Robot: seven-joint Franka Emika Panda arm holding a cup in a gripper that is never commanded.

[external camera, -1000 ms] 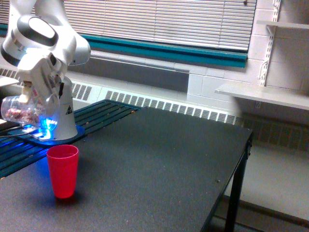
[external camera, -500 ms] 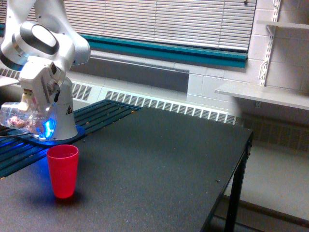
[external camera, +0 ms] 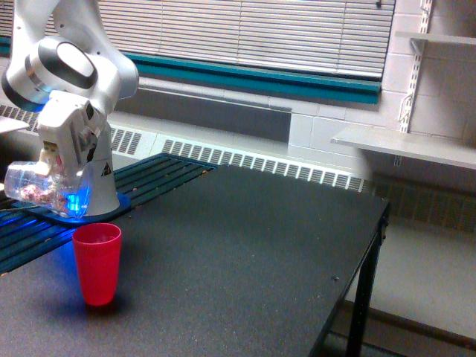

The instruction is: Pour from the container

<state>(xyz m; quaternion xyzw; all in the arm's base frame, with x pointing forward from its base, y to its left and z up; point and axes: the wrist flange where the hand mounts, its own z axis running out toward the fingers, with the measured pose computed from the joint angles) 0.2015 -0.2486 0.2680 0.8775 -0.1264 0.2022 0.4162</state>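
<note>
Over the last second the claw [external camera: 56,172], clamped on the container [external camera: 37,186], has shifted slightly at about the same height while staying tipped sideways, so pouring looks close.

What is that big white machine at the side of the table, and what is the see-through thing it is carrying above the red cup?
The white machine is a robot arm, made of jointed segments, standing on a base at the far corner of the black table. The picture comes from a camera placed off the arm, looking across the room. At the arm's lower end is its gripper, whose jaws are closed on a clear plastic tumbler-like cup. That cup lies nearly on its side, and small reddish-brown and pale pieces show through its wall. A blue light glows near the gripper. On the table, below and slightly toward the exterior view's right of the clear cup, stands an opaque red plastic cup, upright and open at the top. Nothing can be seen falling between the two cups.
</note>
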